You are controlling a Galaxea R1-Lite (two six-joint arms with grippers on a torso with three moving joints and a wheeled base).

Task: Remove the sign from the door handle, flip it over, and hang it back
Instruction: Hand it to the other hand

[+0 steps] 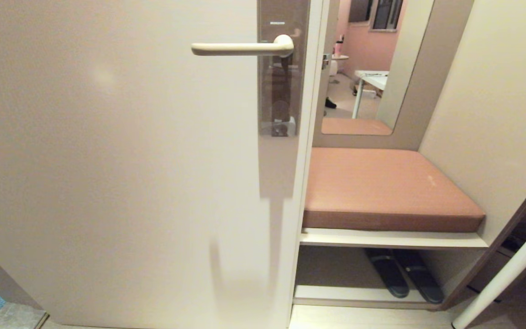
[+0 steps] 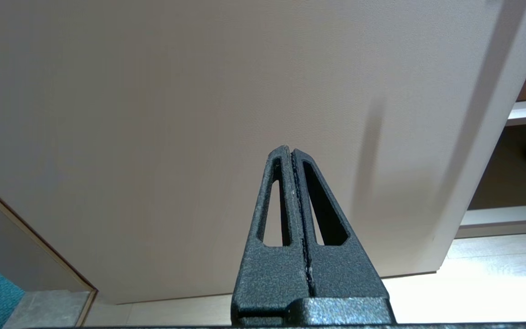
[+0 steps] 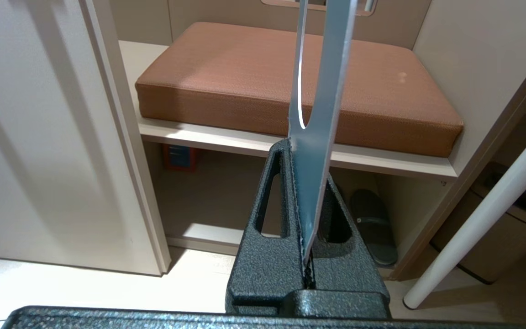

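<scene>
The cream door handle (image 1: pixel 240 48) juts left from its brown backplate (image 1: pixel 283 91) on the door, and nothing hangs on it. The sign (image 3: pixel 320 91) shows only in the right wrist view, edge-on, with its blue face and the rim of its oval hole visible. My right gripper (image 3: pixel 306 160) is shut on the sign's lower end and holds it upright in front of the cushioned bench, low and right of the door. My left gripper (image 2: pixel 290 150) is shut and empty, pointing at the lower part of the door. Neither arm appears in the head view.
The pale door (image 1: pixel 107 160) fills the left. Right of its edge is a bench with a brown cushion (image 1: pixel 381 187), dark slippers (image 1: pixel 404 276) on the shelf beneath, and a mirror (image 1: pixel 372 68) above. A white table leg (image 1: pixel 509 269) slants at far right.
</scene>
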